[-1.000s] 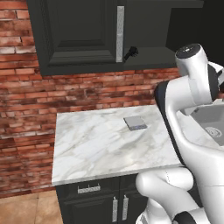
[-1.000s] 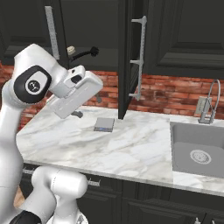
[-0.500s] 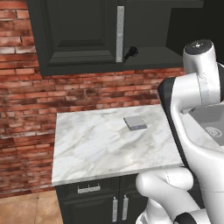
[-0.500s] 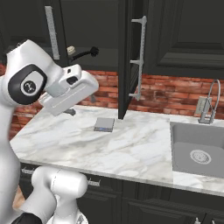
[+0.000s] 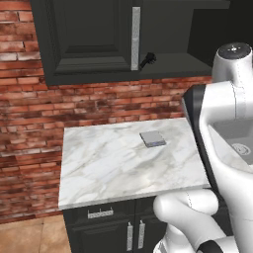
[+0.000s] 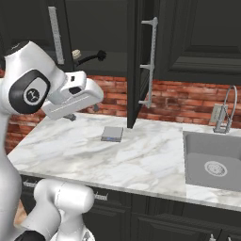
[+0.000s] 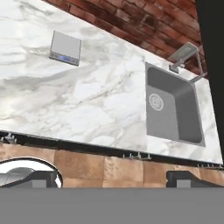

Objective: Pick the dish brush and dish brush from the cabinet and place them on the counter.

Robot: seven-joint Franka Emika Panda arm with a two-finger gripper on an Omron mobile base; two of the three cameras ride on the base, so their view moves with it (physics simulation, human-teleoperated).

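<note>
end effector (image 7: 111, 177) fingers spread wide apart, holding nothing, hanging above the counter (image 7: 87, 100).

White counter (image 5: 113, 163) with grey veins; black cabinet (image 5: 89, 39); black dish brush (image 6: 92, 57); grey kitchen scale; red brick wall (image 5: 29, 123); grey sink (image 6: 212, 164).

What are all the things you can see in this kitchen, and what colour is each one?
dish brush: 1, black, on the cabinet shelf
dish brush: 1, cream, on the shelf beside the black one
cabinet: 1, black, on the wall, one door open
counter: 1, white marble with grey veins
kitchen scale: 1, grey, flat on the counter
sink: 1, grey, set in the counter
tap: 1, silver, behind the sink
brick wall: red
gripper: 1, dark tips, open, empty
</note>
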